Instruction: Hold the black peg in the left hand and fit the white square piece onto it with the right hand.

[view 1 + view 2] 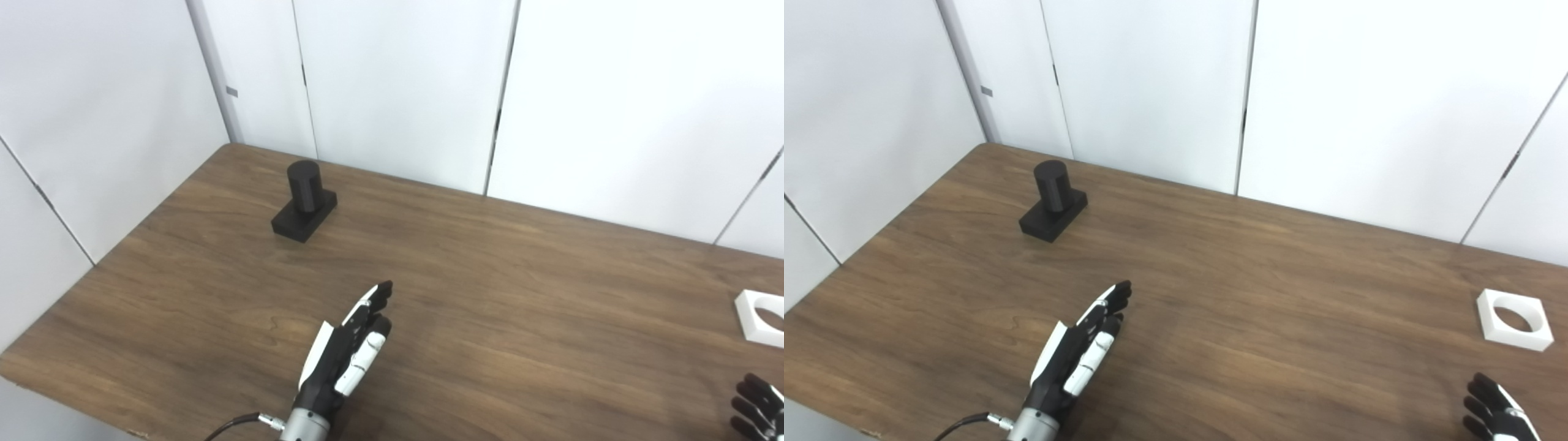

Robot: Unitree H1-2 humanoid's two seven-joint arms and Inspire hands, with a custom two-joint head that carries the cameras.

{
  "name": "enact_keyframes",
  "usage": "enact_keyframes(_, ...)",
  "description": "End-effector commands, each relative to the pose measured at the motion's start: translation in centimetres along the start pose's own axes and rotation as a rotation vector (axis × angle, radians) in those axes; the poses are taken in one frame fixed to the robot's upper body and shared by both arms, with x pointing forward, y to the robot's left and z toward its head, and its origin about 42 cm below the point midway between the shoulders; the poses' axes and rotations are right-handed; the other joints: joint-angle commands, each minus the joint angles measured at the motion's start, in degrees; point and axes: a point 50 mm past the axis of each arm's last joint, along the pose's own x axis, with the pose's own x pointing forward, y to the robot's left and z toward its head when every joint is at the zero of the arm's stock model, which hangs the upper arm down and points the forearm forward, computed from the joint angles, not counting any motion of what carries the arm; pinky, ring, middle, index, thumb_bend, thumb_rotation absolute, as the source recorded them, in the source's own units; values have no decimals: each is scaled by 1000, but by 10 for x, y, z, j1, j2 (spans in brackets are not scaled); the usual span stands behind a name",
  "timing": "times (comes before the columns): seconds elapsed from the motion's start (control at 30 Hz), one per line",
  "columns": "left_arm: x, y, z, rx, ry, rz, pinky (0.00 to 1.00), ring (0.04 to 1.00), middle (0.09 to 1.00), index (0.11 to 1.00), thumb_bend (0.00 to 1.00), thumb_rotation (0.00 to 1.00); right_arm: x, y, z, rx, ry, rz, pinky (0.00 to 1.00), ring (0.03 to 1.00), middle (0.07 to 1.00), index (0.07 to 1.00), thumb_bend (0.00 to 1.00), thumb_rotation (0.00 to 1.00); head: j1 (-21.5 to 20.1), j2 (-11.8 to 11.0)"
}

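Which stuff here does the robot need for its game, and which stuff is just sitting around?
Needed for the job:
black peg, standing on its base, far left
white square piece, with a round hole, lying flat at the right
left hand, open, holding nothing
right hand, at the bottom edge, empty

Just there:
wooden table
white wall panels

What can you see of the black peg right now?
The black peg is a matte, plastic-looking piece: a short round cylinder standing upright on a flat rectangular base. It sits on the wooden table near the far left corner. Nothing grips it; the left hand is well short of it.
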Motion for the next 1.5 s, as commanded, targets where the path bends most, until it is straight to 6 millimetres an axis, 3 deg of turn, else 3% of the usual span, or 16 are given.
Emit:
enact_keyframes(0.0,0,-21,3,-49,-1,13,925,944,945,937,545,878,0,-2,2,-5,-14,7,779,837,845,822,473,1000,-1,1)
enact_keyframes(0.23,0,-20,9,26,-12,53,886,922,934,936,466,702,0,-2,2,-19,-23,7,703,806,833,813,520,1000,-5,-1)
enact_keyframes(0.3,2,-15,18,42,-39,89,881,911,923,927,474,588,0,-1,2,-11,-20,5,696,804,827,804,531,1000,-6,0)
enact_keyframes(0.33,5,-11,23,52,-63,111,874,908,918,918,481,484,0,-1,2,-11,-21,4,692,803,825,802,540,1000,-7,-2)
enact_keyframes(0.4,12,-3,32,79,-109,149,852,897,905,900,543,297,-1,0,1,-20,-24,6,674,793,820,800,570,1000,-8,-4)
enact_keyframes(0.57,39,24,55,257,-157,266,779,854,870,881,664,217,-1,3,2,-24,-27,7,655,784,816,795,610,1000,-14,-4)
enact_keyframes(0.7,54,41,68,383,-144,328,741,839,872,879,759,236,-1,5,3,-28,-33,9,654,793,820,799,630,1000,-18,-4)
enact_keyframes(0.8,63,52,74,459,-117,390,796,858,877,872,803,273,-2,6,4,-28,-27,8,665,803,832,807,651,1000,-20,-5)
enact_keyframes(1.0,82,76,77,606,-114,507,795,864,879,844,843,325,-2,8,5,-33,-33,20,672,812,837,817,663,1000,-25,-3)
enact_keyframes(1.27,104,97,74,713,-47,587,776,886,878,840,882,359,-3,8,6,-32,-32,30,729,843,852,840,684,1000,-31,0)
enact_keyframes(1.47,123,109,66,823,-2,609,858,901,872,831,912,417,-4,8,6,-46,-32,32,768,851,859,853,685,1000,-32,2)
